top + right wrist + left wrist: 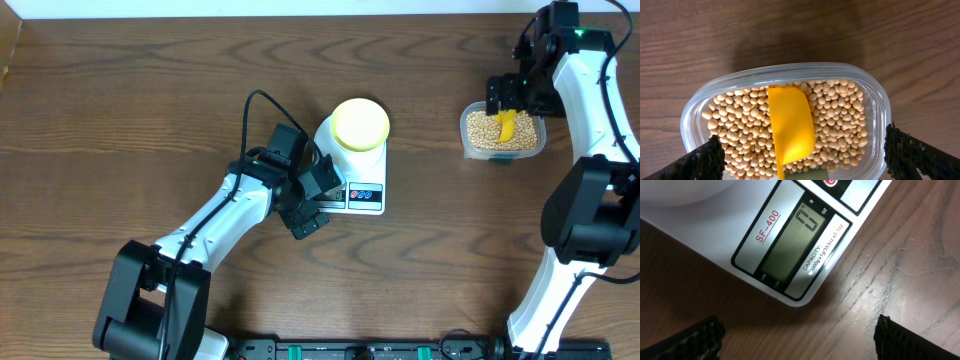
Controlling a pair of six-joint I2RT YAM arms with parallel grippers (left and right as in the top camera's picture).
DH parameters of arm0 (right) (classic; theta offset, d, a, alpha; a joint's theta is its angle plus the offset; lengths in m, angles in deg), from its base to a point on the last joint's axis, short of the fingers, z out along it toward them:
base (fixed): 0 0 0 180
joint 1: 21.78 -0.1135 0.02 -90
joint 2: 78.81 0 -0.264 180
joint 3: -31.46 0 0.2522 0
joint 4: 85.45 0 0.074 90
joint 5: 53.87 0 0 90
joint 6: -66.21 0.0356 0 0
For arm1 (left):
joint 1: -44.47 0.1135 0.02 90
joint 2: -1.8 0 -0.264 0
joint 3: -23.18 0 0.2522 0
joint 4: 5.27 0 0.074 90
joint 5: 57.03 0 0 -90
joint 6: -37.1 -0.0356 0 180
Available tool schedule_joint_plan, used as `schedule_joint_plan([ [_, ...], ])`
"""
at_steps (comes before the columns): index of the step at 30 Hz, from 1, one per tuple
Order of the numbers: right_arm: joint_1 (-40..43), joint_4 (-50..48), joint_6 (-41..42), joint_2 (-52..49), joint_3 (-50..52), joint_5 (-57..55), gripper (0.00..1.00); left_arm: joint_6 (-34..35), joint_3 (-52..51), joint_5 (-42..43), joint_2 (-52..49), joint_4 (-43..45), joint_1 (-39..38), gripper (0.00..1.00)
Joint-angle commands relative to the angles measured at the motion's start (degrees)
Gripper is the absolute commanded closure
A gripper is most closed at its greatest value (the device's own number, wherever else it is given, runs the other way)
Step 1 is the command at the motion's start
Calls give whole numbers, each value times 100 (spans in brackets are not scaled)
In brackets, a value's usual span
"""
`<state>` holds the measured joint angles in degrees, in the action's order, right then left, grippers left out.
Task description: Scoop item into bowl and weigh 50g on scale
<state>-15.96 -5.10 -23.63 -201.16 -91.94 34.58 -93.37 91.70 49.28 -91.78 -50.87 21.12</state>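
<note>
Showing L arm beside the scale and R arm over the tub.

Scale sits mid-surface, with the yellow bowl on its far end. Display reads 0, w/ label SF-400 alongside.

L jaws are spread wide and released, low over bare wood just off the scale's display corner, touching nothing.

Beans lie in the clear tub at far R. A yellow scoop rests on them.

R jaws are also wide apart, one finger toward each end of the tub, above the scoop and grasping nothing.
</note>
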Motion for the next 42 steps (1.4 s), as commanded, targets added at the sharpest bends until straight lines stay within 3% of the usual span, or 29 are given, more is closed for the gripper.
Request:
schedule_joint_plan([
  [1,9,2,20,-26,37,-26,1,26,-24,-98,-76,4,-7,2],
  [30,9,4,20,-26,37,-26,1,28,-24,-203,-76,9,-7,2],
  [42,9,2,20,-26,37,-26,1,28,-24,-378,-76,883,-7,2],
])
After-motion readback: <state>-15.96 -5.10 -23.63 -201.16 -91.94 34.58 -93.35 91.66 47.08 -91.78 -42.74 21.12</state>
